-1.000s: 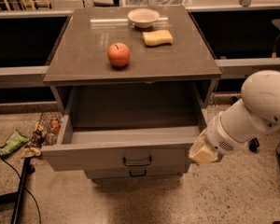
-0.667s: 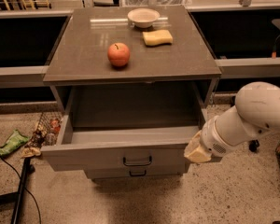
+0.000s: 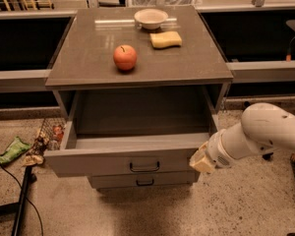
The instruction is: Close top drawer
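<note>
The top drawer [image 3: 103, 162] stands open, well out from under the grey worktop [image 3: 88, 48], so its inner floor and side walls show. Its flat grey front faces the camera with a small dark bar handle [image 3: 144, 166] at the centre.

The end effector [image 3: 201, 159] is at the right end of that drawer front, level with the handle. Its cream-coloured tip points left towards the front's edge. It looks to be against the corner, but actual contact cannot be told, though the end effector is together. Behind it a white arm [image 3: 265, 132] reaches in from the right of the drawer. A thick rounded segment narrows to a ringed wrist, and the whole limb slopes down and left towards the drawer.

Below the top drawer a narrower grey drawer [image 3: 118, 181] sits further back, closed, with a similar dark handle.

Above the drawer, on the worktop, a red apple [image 3: 125, 57] stands upright near the middle. Further back and to the right lies a yellow sponge [image 3: 165, 39]. A pale bowl [image 3: 151, 18] sits just behind the sponge, near the rear edge.

On the speckled floor to the left of the drawer lies a crumpled green packet [image 3: 12, 150], its print too small to read. Between the packet and the drawer sits a small wire basket [image 3: 51, 130] with bits of litter. A black pole [image 3: 22, 200] slants across the floor below and to the left of the drawer.
</note>
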You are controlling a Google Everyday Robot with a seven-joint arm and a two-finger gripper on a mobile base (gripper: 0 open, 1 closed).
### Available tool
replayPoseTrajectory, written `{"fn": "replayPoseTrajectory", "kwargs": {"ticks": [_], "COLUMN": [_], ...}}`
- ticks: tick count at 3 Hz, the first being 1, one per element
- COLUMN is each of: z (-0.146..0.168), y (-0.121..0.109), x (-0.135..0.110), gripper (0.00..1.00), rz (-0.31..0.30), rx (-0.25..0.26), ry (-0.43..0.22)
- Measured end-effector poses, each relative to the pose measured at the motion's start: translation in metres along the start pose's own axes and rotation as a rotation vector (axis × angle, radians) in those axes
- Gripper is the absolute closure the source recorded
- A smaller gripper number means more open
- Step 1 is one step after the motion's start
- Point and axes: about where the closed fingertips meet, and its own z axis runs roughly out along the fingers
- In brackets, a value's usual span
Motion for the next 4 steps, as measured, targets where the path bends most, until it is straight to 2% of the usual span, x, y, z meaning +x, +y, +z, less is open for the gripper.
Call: {"fn": "replayPoseTrajectory", "kwargs": {"ticks": [1,2,3,4], "z": [0.013,0.013,0.015,0.012], "y": [-0.009,-0.009,-0.026,-0.052], "x": [0.006,0.006,0.002,-0.005], "gripper": [1.00,1.00,1.00,1.00], "rz": [0.031,0.031,0.029,0.013], "rx": [0.008,0.008,0.046,0.104], "ry": [-0.052,-0.052,-0.092,-0.142]}}
